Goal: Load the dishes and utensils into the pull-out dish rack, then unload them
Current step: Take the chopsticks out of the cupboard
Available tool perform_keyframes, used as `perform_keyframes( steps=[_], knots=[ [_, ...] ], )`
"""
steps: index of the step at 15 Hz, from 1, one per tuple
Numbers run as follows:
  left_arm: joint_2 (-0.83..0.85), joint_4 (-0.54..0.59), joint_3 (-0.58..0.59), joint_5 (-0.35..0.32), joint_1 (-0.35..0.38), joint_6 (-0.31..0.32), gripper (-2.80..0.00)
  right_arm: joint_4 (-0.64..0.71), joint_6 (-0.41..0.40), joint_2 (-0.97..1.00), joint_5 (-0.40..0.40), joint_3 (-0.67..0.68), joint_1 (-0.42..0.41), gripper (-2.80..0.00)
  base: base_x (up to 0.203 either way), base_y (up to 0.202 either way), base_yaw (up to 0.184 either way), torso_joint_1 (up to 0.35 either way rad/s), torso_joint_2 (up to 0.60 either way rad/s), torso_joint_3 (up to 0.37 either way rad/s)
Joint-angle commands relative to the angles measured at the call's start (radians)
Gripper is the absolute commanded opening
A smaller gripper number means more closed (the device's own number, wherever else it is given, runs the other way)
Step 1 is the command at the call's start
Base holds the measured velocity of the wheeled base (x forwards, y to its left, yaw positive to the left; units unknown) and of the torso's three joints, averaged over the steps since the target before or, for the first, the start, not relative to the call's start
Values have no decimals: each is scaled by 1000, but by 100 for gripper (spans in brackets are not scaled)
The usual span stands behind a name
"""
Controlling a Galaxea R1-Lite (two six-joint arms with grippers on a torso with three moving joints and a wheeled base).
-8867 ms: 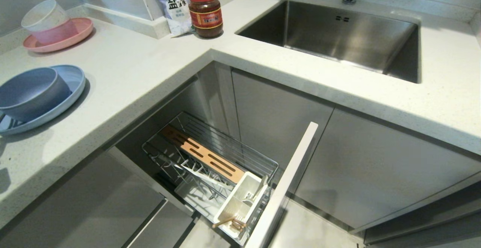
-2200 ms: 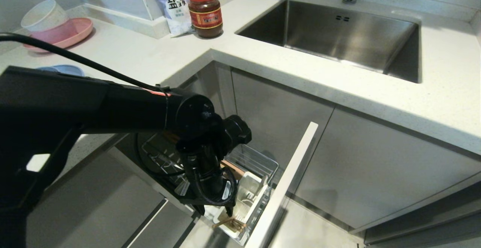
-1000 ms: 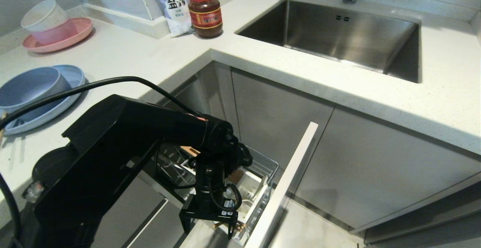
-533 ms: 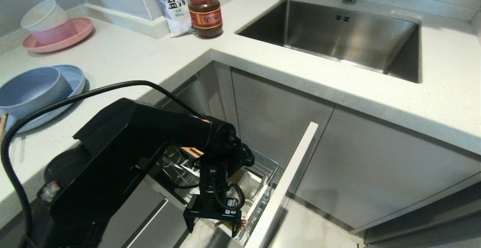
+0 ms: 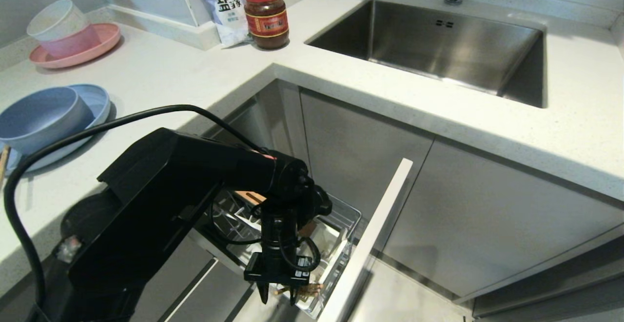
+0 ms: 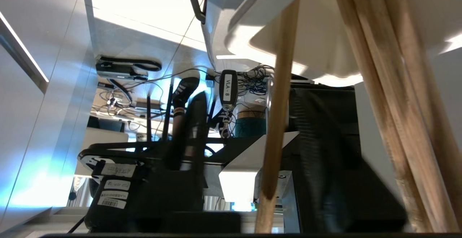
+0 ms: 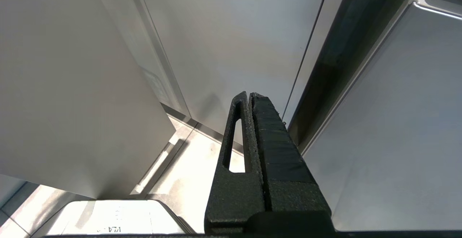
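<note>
Kitchen corner under the desk [image 5: 195, 83]: left claw [image 5: 279, 296] points down at a slant over the chopsticks [image 5: 298, 290] leaning in the pulled-out rack's white caddy [image 5: 336, 244], fingers half-closed astride them, grip unconfirmed; right claw [image 7: 251, 99] parked shut, farther off.

The pale speckled L-shaped desk [image 5: 161, 75] carries, at nine o'clock, a blue plate [image 5: 95, 105] with a blue bowl [image 5: 41, 117] in it. At ten o'clock a pink plate [image 5: 97, 44] holds stacked bowls [image 5: 58, 27]. At twelve o'clock a salt bag [image 5: 222, 2] and a red-lidded jar [image 5: 265, 14] stand side by side, touching. The steel sink [image 5: 438, 44] is sunk in at one o'clock.
</note>
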State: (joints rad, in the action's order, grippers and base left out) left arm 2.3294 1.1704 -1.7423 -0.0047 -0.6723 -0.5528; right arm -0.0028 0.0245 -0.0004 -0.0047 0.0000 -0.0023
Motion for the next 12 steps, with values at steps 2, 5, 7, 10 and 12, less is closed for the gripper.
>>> perform_keyframes(
  steps=[2, 5, 7, 10, 12],
  knots=[
    [4, 2, -6, -12, -21, -14, -280, 0, 0, -4, 0, 2, -1, -280, 0, 0, 0, 0, 0, 0],
    [4, 3, -11, -34, -33, -29, -280, 0, 0, -4, 0, 2, 0, -280, 0, 0, 0, 0, 0, 0],
    [-1, 7, -11, -34, -35, -29, -280, 0, 0, -4, 0, 2, -1, -280, 0, 0, 0, 0, 0, 0],
    [-61, 14, -2, -49, -38, -33, -280, 0, 0, -4, 0, 2, 1, -280, 0, 0, 0, 0, 0, 0],
    [-133, 23, 13, -53, -39, -35, -280, 0, 0, -4, 0, 2, 1, -280, 0, 0, 0, 0, 0, 0]
  ],
)
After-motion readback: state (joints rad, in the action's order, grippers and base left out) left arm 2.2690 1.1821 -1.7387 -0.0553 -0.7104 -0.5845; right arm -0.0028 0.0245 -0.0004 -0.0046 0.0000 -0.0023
